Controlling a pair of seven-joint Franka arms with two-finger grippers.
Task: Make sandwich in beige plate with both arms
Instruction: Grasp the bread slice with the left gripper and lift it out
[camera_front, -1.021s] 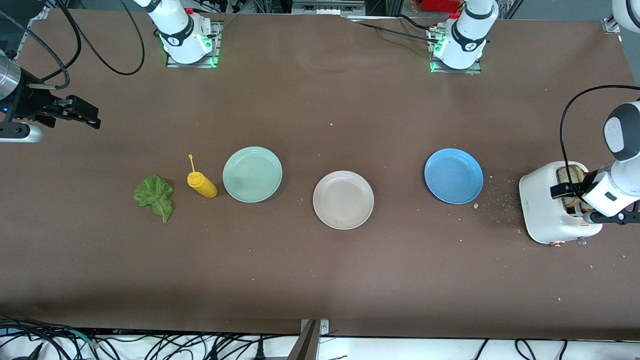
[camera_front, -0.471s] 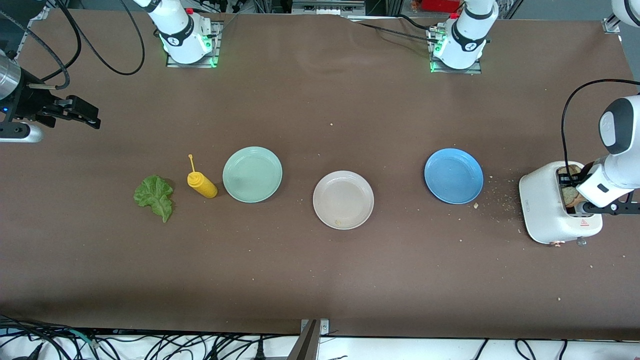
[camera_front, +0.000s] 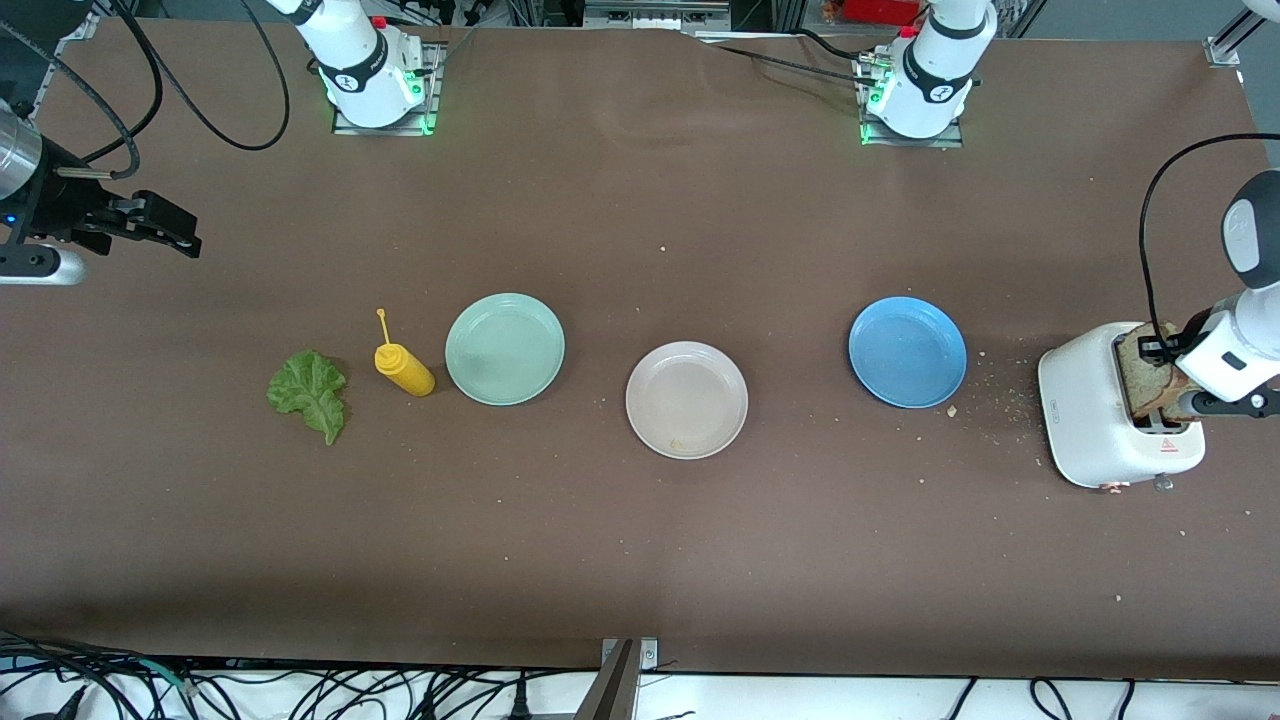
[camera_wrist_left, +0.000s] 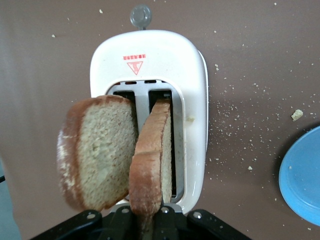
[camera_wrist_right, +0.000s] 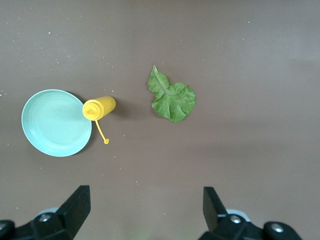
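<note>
A white toaster (camera_front: 1090, 420) stands at the left arm's end of the table. My left gripper (camera_front: 1165, 368) is over it, shut on a brown bread slice (camera_wrist_left: 150, 160) that rises edge-on from the slot nearer the blue plate. In the left wrist view, the left gripper (camera_wrist_left: 146, 216) pinches that slice's crust. A second slice (camera_wrist_left: 95, 150) leans out of the other slot. The beige plate (camera_front: 686, 395) lies mid-table with only a crumb in it. A green lettuce leaf (camera_front: 310, 392) lies toward the right arm's end. My right gripper (camera_front: 170, 235) waits open in the air there, holding nothing.
A yellow squeeze bottle (camera_front: 403, 368) stands upright between the lettuce and a mint-green plate (camera_front: 504, 348). A blue plate (camera_front: 907, 351) sits between the beige plate and the toaster. Crumbs are scattered around the toaster.
My left gripper has closed on a bread slice at the toaster, and the slice now stands higher out of its slot. The right arm has not moved.
</note>
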